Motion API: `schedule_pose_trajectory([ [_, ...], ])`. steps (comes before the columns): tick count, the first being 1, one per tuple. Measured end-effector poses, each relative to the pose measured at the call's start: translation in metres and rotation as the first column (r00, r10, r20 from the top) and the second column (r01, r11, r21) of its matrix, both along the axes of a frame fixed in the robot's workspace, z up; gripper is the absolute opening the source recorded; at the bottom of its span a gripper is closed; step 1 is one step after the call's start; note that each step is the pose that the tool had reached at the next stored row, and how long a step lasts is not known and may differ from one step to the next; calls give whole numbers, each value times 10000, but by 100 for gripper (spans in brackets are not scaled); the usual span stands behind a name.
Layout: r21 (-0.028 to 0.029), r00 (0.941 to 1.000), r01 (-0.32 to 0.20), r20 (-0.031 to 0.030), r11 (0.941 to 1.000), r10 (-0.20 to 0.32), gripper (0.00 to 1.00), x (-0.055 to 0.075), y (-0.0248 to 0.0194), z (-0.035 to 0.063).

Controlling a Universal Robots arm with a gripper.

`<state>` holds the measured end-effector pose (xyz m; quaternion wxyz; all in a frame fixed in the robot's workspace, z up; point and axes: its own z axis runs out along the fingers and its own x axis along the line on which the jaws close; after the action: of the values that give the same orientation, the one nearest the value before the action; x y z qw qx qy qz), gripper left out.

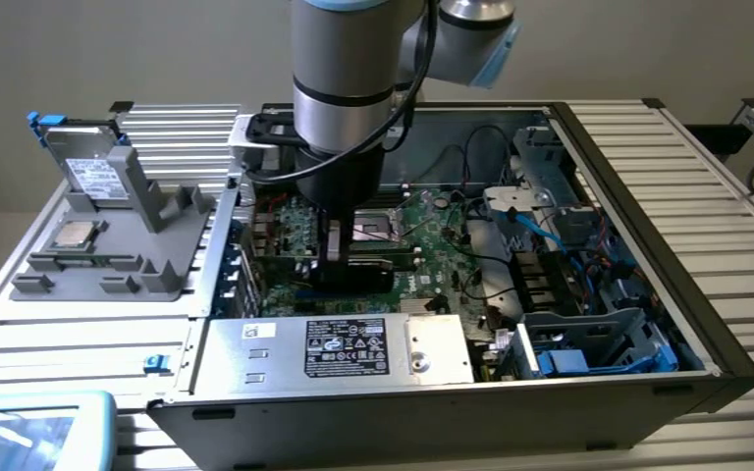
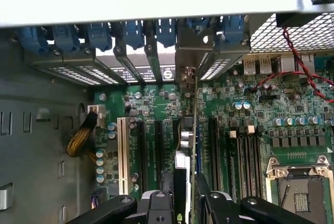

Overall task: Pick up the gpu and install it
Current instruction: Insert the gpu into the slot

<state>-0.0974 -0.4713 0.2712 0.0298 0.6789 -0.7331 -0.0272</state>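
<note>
One small flat expansion card, the gpu (image 2: 193,114), a green circuit board with a black cooler on one face and a silver metal end bracket, stands on edge inside the open grey metal computer case (image 1: 639,196). The black two-fingered gripper (image 2: 189,195) is clenched on the gpu's upper edge, one finger against each face, so the card hangs directly below it. In the exterior view, the gripper (image 1: 350,257) sits low over the green motherboard (image 2: 261,119). The card's long axis runs away from the gripper toward the case's rear wall, parallel to the long black expansion slots (image 2: 156,151). Its bracket end meets the row of blue retaining clips (image 2: 130,33). I cannot tell whether its bottom edge is seated in a slot. The case rests on a slatted aluminium counter (image 1: 63,334).
</note>
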Motion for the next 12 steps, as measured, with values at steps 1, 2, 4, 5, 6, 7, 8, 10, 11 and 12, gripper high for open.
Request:
schedule_pose_trajectory([
  [1,1,10000,66,1,10000,-66,27,1,0,-2],
  [2,2,9999,124,0,9999,-124,27,0,-1,-5],
  [4,1,9997,239,-13,9997,-239,27,1,-1,-14],
  [5,-1,9996,282,-39,9996,-282,27,2,-1,-21],
  [6,-3,9995,306,-72,9995,-306,27,1,4,-28],
  [7,-5,9994,326,-99,9995,-326,27,1,11,-33],
  [8,-4,9993,349,-125,9994,-349,27,1,17,-37],
  [10,-5,9991,373,-191,9993,-373,27,8,27,-38],
  [11,-6,9990,374,-225,9993,-375,27,19,29,-38],
  [12,-7,9990,375,-254,9993,-375,27,32,29,-38],
])
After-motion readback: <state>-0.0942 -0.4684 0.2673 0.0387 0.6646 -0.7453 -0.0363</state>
